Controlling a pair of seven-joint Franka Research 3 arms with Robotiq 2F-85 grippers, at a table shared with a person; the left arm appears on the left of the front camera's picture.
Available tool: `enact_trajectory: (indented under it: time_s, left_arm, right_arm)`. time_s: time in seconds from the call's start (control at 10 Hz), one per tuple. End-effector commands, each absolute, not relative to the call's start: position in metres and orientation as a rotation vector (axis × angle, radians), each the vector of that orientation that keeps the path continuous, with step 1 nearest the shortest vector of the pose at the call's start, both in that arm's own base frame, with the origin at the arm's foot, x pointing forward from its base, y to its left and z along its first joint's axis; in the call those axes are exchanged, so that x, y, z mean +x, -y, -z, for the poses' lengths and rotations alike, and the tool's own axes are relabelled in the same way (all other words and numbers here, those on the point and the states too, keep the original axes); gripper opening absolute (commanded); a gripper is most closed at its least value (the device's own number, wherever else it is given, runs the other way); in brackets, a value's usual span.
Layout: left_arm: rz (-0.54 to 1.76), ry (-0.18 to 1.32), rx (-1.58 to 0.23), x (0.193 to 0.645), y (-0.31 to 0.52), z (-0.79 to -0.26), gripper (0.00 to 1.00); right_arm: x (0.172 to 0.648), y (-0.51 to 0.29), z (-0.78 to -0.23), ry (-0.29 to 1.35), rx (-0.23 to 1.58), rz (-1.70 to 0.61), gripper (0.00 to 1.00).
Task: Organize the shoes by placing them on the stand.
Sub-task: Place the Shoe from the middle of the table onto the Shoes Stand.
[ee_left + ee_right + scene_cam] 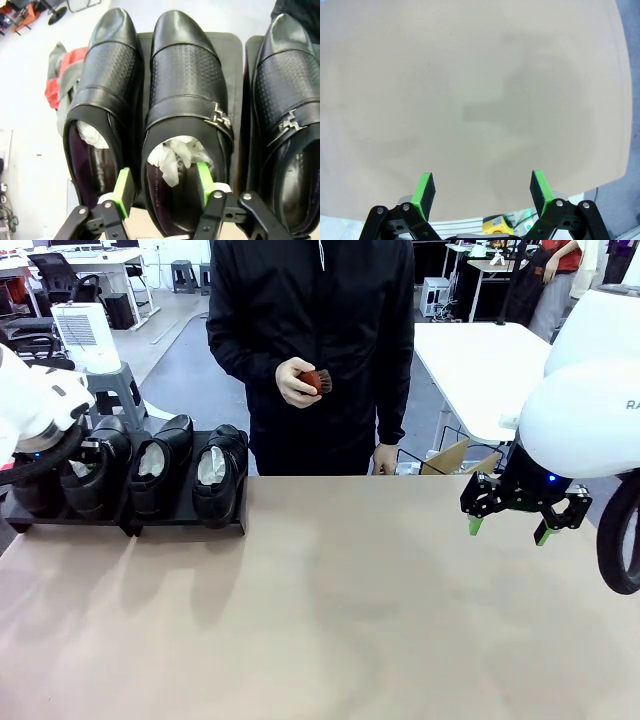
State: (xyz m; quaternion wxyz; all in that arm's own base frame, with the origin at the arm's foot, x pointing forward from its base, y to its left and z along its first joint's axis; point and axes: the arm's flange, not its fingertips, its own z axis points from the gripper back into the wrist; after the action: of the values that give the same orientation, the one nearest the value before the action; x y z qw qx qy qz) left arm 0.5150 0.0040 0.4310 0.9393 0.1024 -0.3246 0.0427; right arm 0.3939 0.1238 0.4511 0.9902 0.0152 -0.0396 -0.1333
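Four glossy black leather dress shoes point(150, 475) with rounded toes and white paper stuffing stand side by side on the low matte black flat-topped stand point(180, 526) at the far left of the tan table point(330, 620). Nearest the camera, the table surface is bare and smooth. On the right, the right gripper point(510, 530) hangs well above the table with its green-padded fingers spread wide, holding nothing. On the left, the left gripper point(162, 187) sits at the heel opening of the second shoe from the left point(185, 115); one green pad point(204, 181) is inside the opening beside the crumpled paper, the other point(124, 189) is outside the shoe wall, and the jaws are parted, not pinching. Beyond the table a person in a black jacket stands holding a small reddish-brown brush point(318, 380) in one hand point(295, 383).
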Motion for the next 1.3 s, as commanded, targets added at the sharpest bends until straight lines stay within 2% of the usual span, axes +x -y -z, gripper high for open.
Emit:
enact_trajectory:
  time_s: [0.0, 0.3, 0.7, 0.8, 1.2]
  left_arm:
    - [-0.067, 0.674, 0.257, 0.5, 0.01, -0.442, 1.0]
    - [-0.056, 0.709, 0.33, 0.487, 0.012, -0.459, 1.0]
    - [-0.145, 0.727, 0.306, 0.48, 0.008, -0.473, 1.0]
    - [-0.057, 0.7, 0.302, 0.487, 0.008, -0.47, 1.0]
    - [-0.057, 0.7, 0.302, 0.487, 0.008, -0.47, 1.0]
  right_arm:
    - [0.394, -0.122, -0.452, 0.083, 0.025, 0.254, 1.0]
    - [0.394, -0.122, -0.452, 0.083, 0.025, 0.254, 1.0]
    - [0.394, -0.122, -0.452, 0.083, 0.025, 0.254, 1.0]
    - [0.394, -0.122, -0.452, 0.083, 0.025, 0.254, 1.0]
    - [0.394, -0.122, -0.452, 0.083, 0.025, 0.254, 1.0]
